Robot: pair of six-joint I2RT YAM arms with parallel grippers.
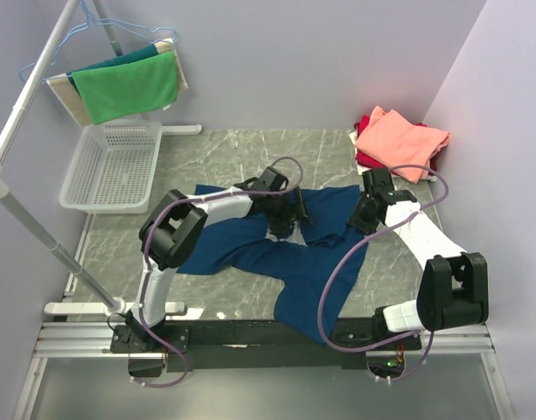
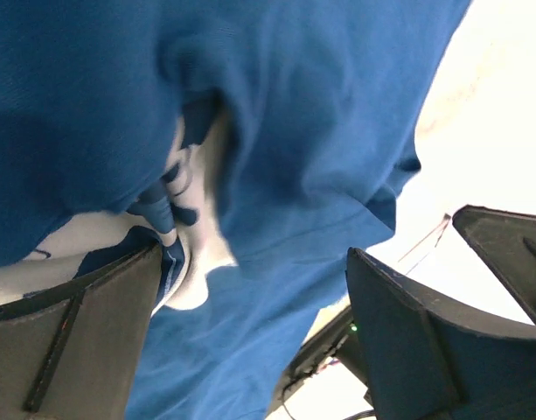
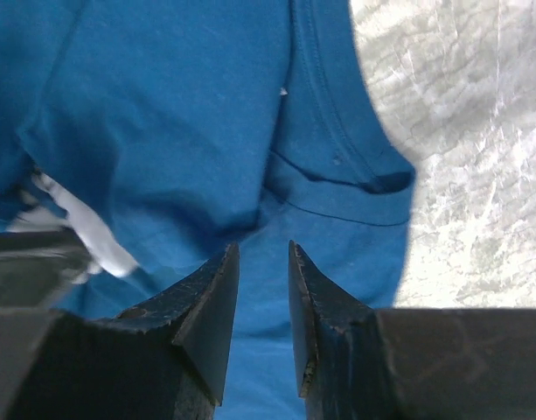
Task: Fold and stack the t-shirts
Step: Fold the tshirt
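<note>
Step in hand: flattening the navy t-shirt (image 1: 241, 254) before any fold. It lies rumpled mid-table, one end draped over the near edge and the pale chest print (image 2: 93, 236) creased under a ridge. The salmon-pink tee (image 1: 399, 136) sits folded on the red tee (image 1: 365, 161) at the far right corner.

The left gripper (image 1: 283, 226) reaches in over the shirt's middle, jaws spread wide, gripping nothing. The right gripper (image 3: 263, 254) hangs low by the sleeve hem (image 3: 337, 175), jaws narrowly apart, no cloth seen pinched.

Next move likely calls for pinching two edges and drawing them apart.
</note>
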